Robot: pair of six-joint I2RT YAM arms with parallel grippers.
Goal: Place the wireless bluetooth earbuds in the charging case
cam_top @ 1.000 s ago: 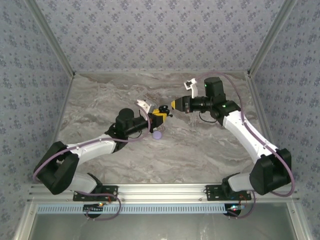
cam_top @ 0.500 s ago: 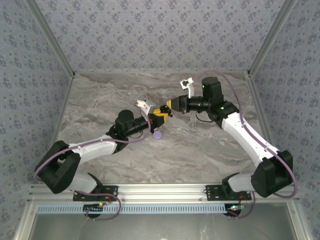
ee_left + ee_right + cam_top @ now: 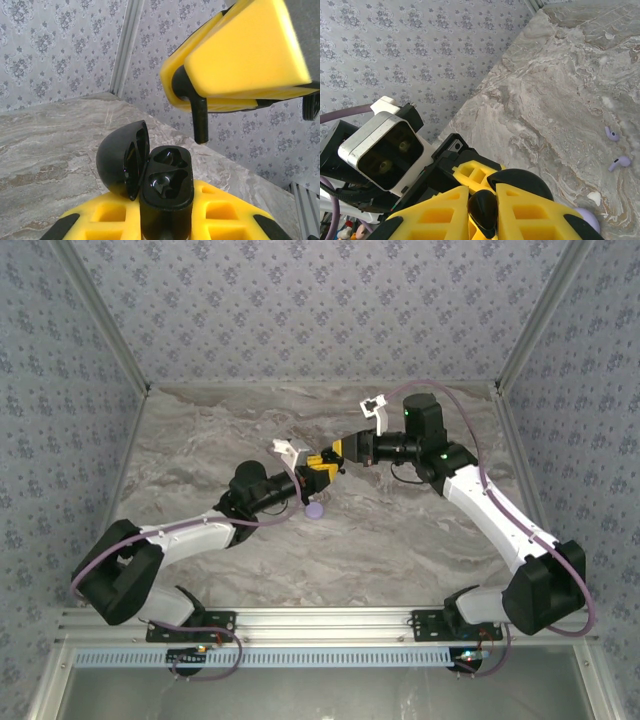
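My left gripper [image 3: 165,222] is shut on a black charging case [image 3: 167,187], held upright with its lid [image 3: 120,160] swung open to the left. Two glossy sockets show on the case top. My right gripper [image 3: 482,212] is shut on a black earbud [image 3: 483,206]. In the left wrist view that earbud [image 3: 199,117] hangs stem-down from the right gripper's yellow fingers [image 3: 240,55], just above and slightly behind the case, not touching it. In the top view the left gripper [image 3: 318,472] and right gripper [image 3: 338,452] meet nose to nose above mid-table.
A small round lavender case [image 3: 315,509] lies on the marble table [image 3: 400,530] just below the left gripper. Two lavender earbuds [image 3: 611,134] [image 3: 619,163] lie on the marble farther off. Patterned walls enclose the table on three sides.
My right gripper has moved left with the earbud, closing the gap to the left gripper. The left arm has barely shifted.
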